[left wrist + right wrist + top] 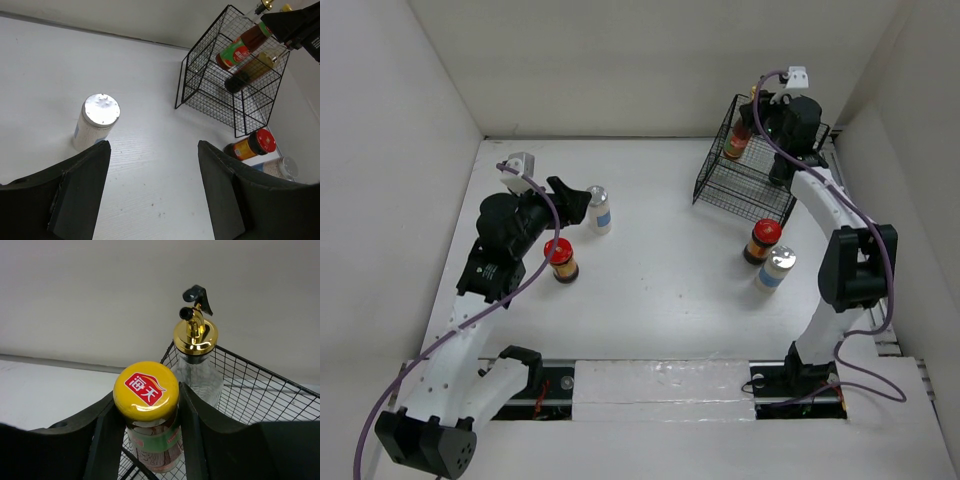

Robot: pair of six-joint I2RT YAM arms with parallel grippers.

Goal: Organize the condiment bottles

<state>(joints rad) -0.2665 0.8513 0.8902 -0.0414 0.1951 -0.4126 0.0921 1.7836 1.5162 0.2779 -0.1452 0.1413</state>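
My right gripper (pixel 146 407) is shut on the small red-brown yellow-capped bottle (pixel 146 389) and holds it inside the black wire basket (pixel 260 390), next to the tall clear gold-capped bottle (pixel 196 342). In the top view this gripper (pixel 752 112) is at the basket's (pixel 720 190) far corner. The dark black-capped bottle (pixel 250 72) also stands in the basket. My left gripper (pixel 152 147) is open and empty beside a white silver-lidded shaker (pixel 97 120). A red-lidded jar (pixel 560 260) stands near it. Another red-lidded jar (pixel 763 240) and shaker (pixel 776 268) stand in front of the basket.
White walls close in the table (pixel 660 270) on the left, back and right. The basket sits in the far right corner. The arm bases are at the near edge.
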